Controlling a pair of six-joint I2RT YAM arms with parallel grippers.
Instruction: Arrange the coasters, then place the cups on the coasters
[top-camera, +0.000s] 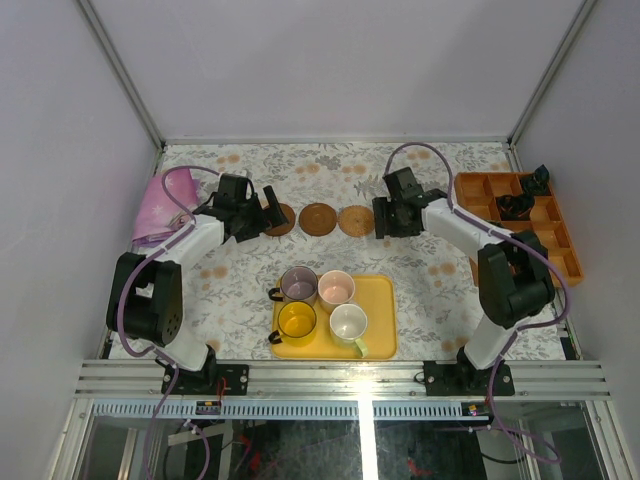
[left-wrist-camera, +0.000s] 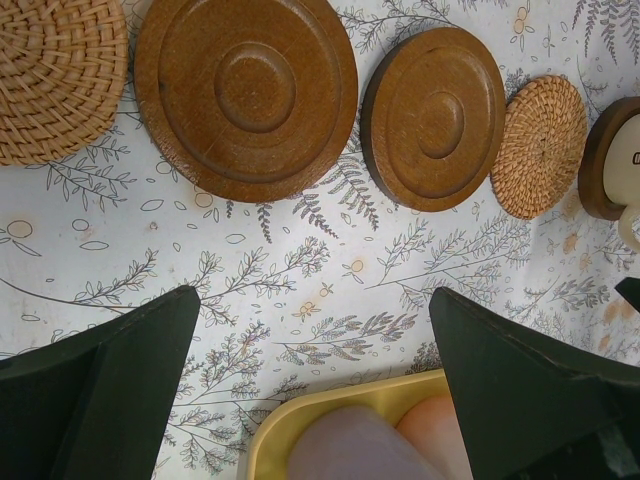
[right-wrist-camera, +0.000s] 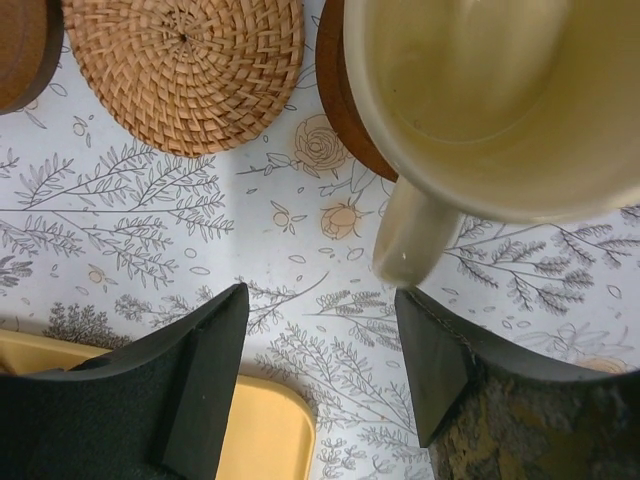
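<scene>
The right pincer (right-wrist-camera: 320, 295) stands released, its two dark wedge-shaped fingers apart with nothing between them. The curved handle of the cream cup (right-wrist-camera: 500, 100) points at the gap and ends just short of it. That glossy round cup sits on a brown wooden coaster (right-wrist-camera: 345, 110), whose edge shows from under it. Beside it lies a woven coaster (right-wrist-camera: 185, 70), a coiled, straw-coloured round.

The left pincer (left-wrist-camera: 312, 300) is spread wide and grasps nothing, above the flower-printed desk (left-wrist-camera: 300, 250). Beyond its tips lies another wooden coaster (left-wrist-camera: 245, 95), smooth and reddish-brown with turned rings. Just beside it is one more wooden coaster (left-wrist-camera: 435, 118), and a woven round flanks the pair on either side.

Nearer the arms sits a flat yellow tray (top-camera: 378, 300) with rounded corners. It carries the purple-grey cup (top-camera: 298, 285), pink cup (top-camera: 336, 289), yellow cup (top-camera: 297, 320) and white cup (top-camera: 348, 323) in a two-by-two block. An orange box (top-camera: 560, 240) of square compartments stands at the desk's right edge
</scene>
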